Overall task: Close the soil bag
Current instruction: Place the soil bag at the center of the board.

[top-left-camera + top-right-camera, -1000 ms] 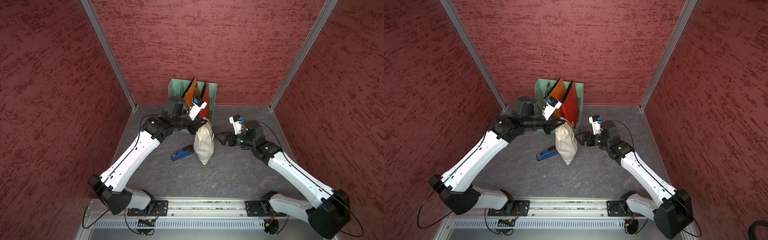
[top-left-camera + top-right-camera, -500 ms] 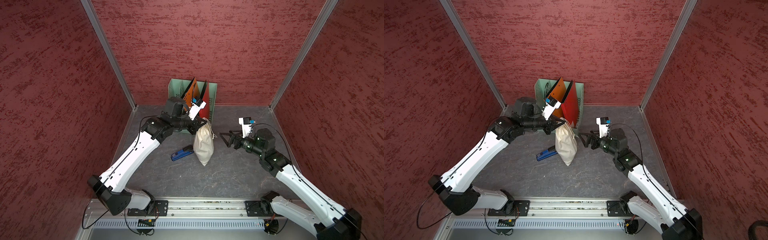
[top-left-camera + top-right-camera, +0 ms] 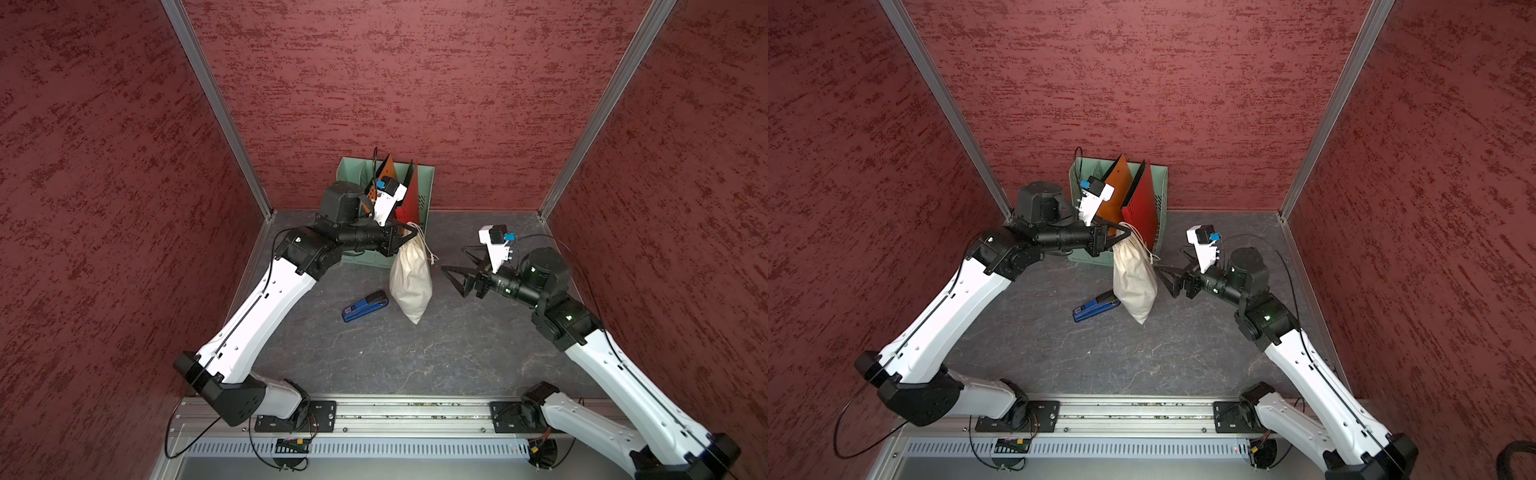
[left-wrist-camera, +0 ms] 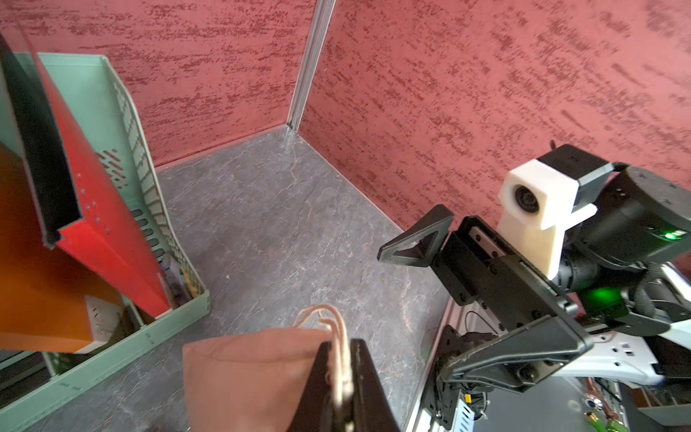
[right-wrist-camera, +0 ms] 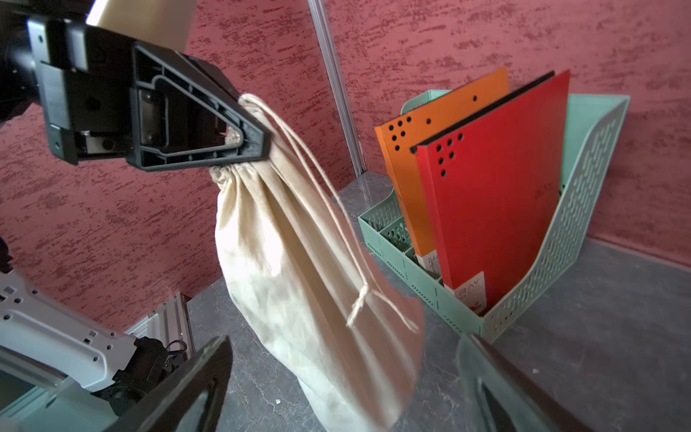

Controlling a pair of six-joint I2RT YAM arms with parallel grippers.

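**Soil bag hung from the left jaws; right jaws wide and empty**

**Top views.**
- Soil bag: cream cloth, neck gathered, hanging tilted in front of the file rack.
- Left gripper: jaws pressed together on the bag's neck.
- Cords: pale, trailing loose down the side of the bag.
- The bag's lower corner hangs above the worktop.
- Right gripper: jaws fully apart, holding nothing, near the bag and clear of it.
- Blue stapler: flat on the worktop, just beside the bag on the left arm's side.
- Green file rack: against the back wall, with an orange folder and a red folder upright in it.
- Both top views show the same layout.

**Left wrist view.**
- The left jaws are closed on the cords, with the bag cloth bunched against them.
- The right gripper faces this camera, jaws spread wide with nothing between them.

**Right wrist view.**
- The left gripper pinches the top of the gathered neck.
- The cords loop out of the grip and run down to a knot.
- The right jaws stand far apart at the frame's edge. The bag shows between them but lies beyond them, untouched.
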